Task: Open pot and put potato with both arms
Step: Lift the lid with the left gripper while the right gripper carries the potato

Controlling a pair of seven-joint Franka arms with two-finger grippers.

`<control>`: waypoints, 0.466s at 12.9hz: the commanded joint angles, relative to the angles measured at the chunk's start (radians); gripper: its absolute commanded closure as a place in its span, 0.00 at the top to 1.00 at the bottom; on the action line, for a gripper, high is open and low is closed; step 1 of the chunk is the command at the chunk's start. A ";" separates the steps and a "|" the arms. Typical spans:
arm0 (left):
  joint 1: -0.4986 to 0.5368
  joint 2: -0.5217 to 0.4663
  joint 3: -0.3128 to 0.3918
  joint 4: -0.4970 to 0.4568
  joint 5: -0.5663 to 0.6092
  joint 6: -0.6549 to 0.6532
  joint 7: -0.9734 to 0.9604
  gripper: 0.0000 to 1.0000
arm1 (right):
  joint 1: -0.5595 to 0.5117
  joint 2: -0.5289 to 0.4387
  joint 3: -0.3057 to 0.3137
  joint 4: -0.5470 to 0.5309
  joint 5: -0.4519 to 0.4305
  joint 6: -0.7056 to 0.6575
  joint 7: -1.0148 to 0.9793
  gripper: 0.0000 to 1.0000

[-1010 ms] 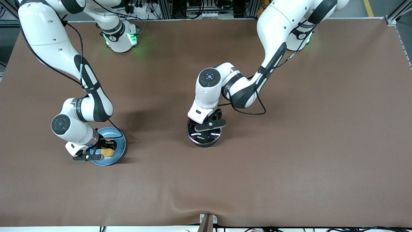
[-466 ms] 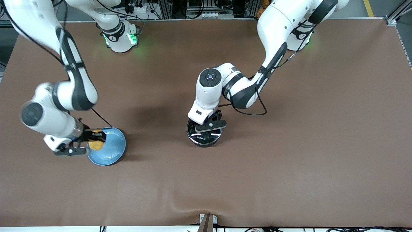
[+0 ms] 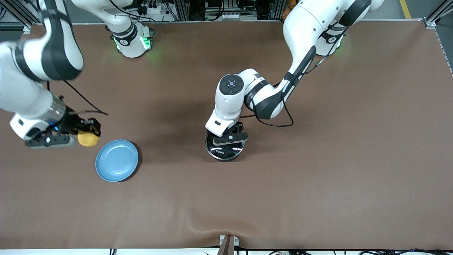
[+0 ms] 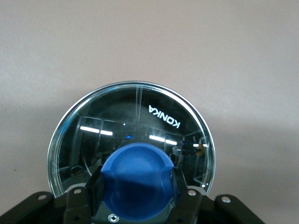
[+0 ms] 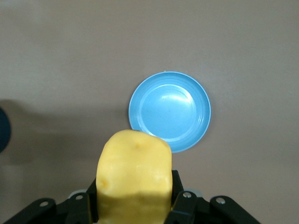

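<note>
The black pot [image 3: 224, 149] stands mid-table with its clear glass lid [image 4: 135, 126] on. Its long handle is hidden under the left arm. My left gripper [image 3: 228, 137] is shut on the lid's blue knob [image 4: 136, 179]. My right gripper [image 3: 86, 136] is shut on the yellow-orange potato [image 3: 87, 139] and holds it up in the air over the brown table, beside the plate, toward the right arm's end. In the right wrist view the potato [image 5: 134, 175] fills the space between the jaws.
A flat light-blue plate [image 3: 117, 160] lies empty on the brown table mat [image 3: 318, 159], toward the right arm's end; it also shows in the right wrist view [image 5: 170, 111]. A small metal bracket [image 3: 228, 242] sits at the table edge nearest the front camera.
My right gripper has lifted the potato off the blue plate and carried it up and away toward the right arm's end. The left gripper stays on the lid knob.
</note>
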 commanded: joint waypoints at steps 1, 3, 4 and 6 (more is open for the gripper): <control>0.030 -0.071 -0.002 0.002 -0.032 -0.039 0.014 0.00 | 0.009 -0.028 -0.002 0.082 0.014 -0.109 0.039 0.08; 0.050 -0.117 0.001 0.001 -0.044 -0.062 0.016 0.00 | 0.008 -0.028 -0.004 0.161 0.003 -0.175 0.037 0.08; 0.070 -0.143 0.001 -0.004 -0.043 -0.071 0.016 0.00 | 0.005 -0.026 -0.007 0.176 0.002 -0.196 0.037 0.08; 0.087 -0.195 0.002 -0.007 -0.036 -0.150 0.019 0.00 | 0.009 -0.023 -0.005 0.175 0.003 -0.191 0.042 0.06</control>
